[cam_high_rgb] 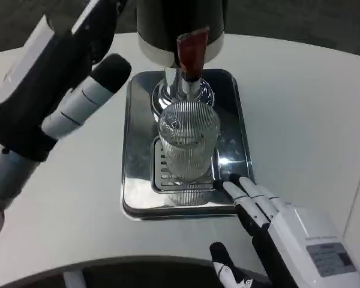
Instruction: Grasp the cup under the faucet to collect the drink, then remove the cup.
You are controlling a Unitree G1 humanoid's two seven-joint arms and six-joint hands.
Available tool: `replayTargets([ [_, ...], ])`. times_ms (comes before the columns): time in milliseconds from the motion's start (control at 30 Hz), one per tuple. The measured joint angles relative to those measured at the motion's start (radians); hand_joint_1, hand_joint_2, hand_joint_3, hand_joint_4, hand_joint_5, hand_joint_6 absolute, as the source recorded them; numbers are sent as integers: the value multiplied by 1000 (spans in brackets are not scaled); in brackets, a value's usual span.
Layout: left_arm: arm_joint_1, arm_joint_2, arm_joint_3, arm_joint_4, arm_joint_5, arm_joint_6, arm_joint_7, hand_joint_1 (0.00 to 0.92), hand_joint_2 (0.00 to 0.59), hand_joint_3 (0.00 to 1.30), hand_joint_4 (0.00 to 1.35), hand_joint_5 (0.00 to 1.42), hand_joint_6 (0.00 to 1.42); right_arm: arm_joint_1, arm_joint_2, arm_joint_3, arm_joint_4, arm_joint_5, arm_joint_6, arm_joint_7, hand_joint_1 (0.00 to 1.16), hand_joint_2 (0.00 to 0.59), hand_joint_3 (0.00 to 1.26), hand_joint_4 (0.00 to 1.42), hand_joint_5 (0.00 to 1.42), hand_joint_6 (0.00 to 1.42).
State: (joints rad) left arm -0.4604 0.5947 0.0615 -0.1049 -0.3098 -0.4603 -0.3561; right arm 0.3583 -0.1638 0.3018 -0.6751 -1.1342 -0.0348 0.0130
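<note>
The cup (188, 141) is not yet grasped under the faucet (192, 54). The right hand (276, 234), empty with fingers spread, is placed just beside it. The left hand (66, 78) is raised, holding nothing; closing around the cup is called for next.

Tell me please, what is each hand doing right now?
Left hand: open, raised near the dispenser, holding nothing.
Right hand: open, fingers near the cup, holding nothing.

One cup, one dispenser, one tray, two hands.

On the tray (138, 150) stood one ribbed clear cup (188, 141), with one dispenser (180, 27) bearing one red-handled faucet (191, 57) behind it, one left hand (60, 78) to its left, one right hand (276, 231) near its front right corner.
</note>
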Motion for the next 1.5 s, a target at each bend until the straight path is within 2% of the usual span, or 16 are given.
replayTargets([
  [167,-97,-9,28,5,-196,175,-135,0,116,0,0,0,0,11,6,4,-1,-8,1,-2,476,495,146,84,136,297],
  [433,-184,-63,44,81,-235,307,-233,0,106,0,0,17,0,18,13,6,-5,-14,1,-4,480,495,146,84,144,300],
  [567,-204,-88,42,128,-230,329,-272,0,100,0,0,34,3,25,15,-2,-11,-14,1,-5,481,495,146,84,146,302],
  [767,-235,-138,21,240,-169,326,-345,0,95,0,0,62,28,43,21,-10,-29,-12,1,-9,478,489,146,85,147,304],
  [900,-240,-163,14,259,-144,321,-371,0,94,0,0,66,33,57,29,-13,-30,-10,2,-11,477,488,146,86,147,310],
  [1133,-255,-168,14,274,-98,286,-405,0,92,0,0,68,36,60,39,-21,-30,-9,4,-14,475,487,146,86,147,317],
  [1367,-257,-144,13,271,-30,222,-440,0,103,0,0,49,14,54,45,-19,-30,-8,4,-15,471,487,146,87,156,364],
  [1500,-257,-87,-3,249,67,112,-461,0,112,0,0,39,10,39,46,-23,-19,15,4,-15,466,489,146,87,158,367],
])
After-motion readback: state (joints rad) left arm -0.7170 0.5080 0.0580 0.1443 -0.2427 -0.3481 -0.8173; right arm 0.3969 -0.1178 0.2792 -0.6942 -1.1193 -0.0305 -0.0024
